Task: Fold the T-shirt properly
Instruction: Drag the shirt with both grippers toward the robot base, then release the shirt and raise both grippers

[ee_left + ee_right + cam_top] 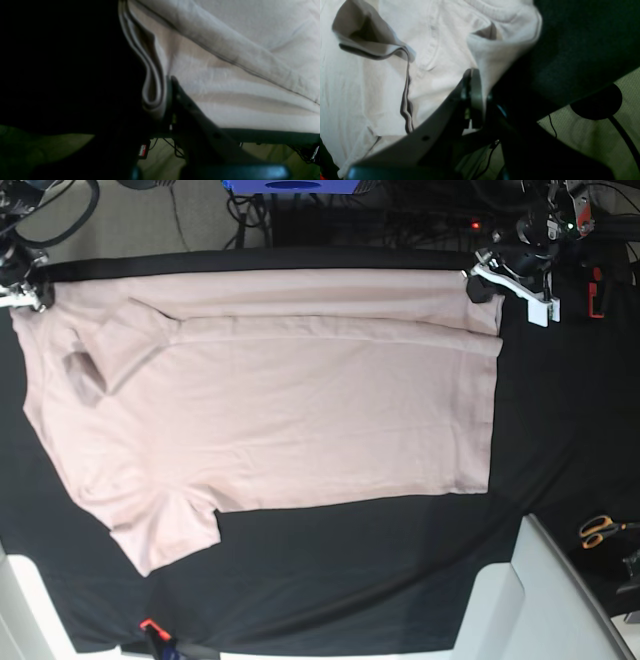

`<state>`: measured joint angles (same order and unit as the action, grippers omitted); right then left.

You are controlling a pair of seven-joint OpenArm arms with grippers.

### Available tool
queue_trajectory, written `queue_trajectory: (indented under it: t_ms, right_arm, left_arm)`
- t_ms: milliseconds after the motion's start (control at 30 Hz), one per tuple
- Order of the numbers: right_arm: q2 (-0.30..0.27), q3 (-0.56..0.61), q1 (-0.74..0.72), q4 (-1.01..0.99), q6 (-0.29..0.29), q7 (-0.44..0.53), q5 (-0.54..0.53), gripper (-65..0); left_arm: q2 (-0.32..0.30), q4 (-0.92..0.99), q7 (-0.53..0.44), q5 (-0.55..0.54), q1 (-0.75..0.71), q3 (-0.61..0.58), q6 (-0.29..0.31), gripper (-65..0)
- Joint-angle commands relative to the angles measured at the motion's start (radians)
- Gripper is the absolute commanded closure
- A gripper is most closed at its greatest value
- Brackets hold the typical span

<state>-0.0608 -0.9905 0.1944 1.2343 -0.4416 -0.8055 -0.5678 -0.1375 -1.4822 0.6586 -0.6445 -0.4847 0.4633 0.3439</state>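
The pale-pink T-shirt (280, 400) lies flat on the black cloth (350, 580), neckline to the left and hem to the right. A long strip along its far edge is folded over onto the body. My left gripper (482, 283) is at the far hem corner. In the left wrist view it (166, 105) is shut on layered fabric of the shirt (225, 75). My right gripper (28, 298) is at the far shoulder corner. In the right wrist view it (482, 100) is shut on the shirt's edge (382, 87).
Orange-handled scissors (600, 530) lie on the cloth at the right. A white panel (530, 600) stands at the lower right corner. A blue box (290, 185) and cables sit beyond the far edge. A small orange item (148, 625) lies near the front edge.
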Motion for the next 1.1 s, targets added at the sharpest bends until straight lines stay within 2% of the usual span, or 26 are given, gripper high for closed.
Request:
queue_trajectory:
  t_ms: [0,700,767,800,900,967,1000,1067]
  right_arm:
    - [-0.02,-0.005,0.0,0.012,-0.004,0.016,-0.002,-0.2]
    - [-0.014,-0.009,0.003,0.011,0.0,0.01,-0.001,-1.5]
    - [-0.014,-0.011,0.004,0.011,0.0,0.01,-0.001,-6.5]
    - [-0.014,-0.011,0.012,0.012,0.0,0.01,-0.002,-10.4]
    - [-0.004,-0.049,0.026,0.023,0.002,0.01,-0.008,-27.3]
    - [0.009,-0.092,0.03,0.037,0.002,0.01,-0.002,-37.5]
    - [0.013,-0.106,0.032,0.049,0.002,0.01,-0.001,-41.4]
    - [0.011,-0.112,0.043,0.072,0.002,0.011,-0.001,-43.8]
  left_arm:
    - [-0.014,-0.018,-0.013,-0.008,-0.004,0.005,0.005,0.0]
    - [-0.014,-0.008,-0.009,-0.008,-0.01,0.005,0.007,0.0]
    - [-0.014,-0.008,-0.009,-0.008,-0.012,0.005,0.007,0.0]
    - [-0.014,-0.008,-0.007,-0.008,-0.013,0.005,0.007,-4.9]
    - [-0.007,-0.011,-0.007,-0.008,-0.027,0.056,0.007,-19.6]
    - [-0.007,-0.007,-0.007,-0.008,-0.033,0.107,0.007,-25.5]
    - [-0.006,-0.007,-0.007,-0.008,-0.039,0.134,0.007,-28.3]
    - [-0.007,-0.01,-0.007,-0.008,-0.042,0.185,0.007,-32.7]
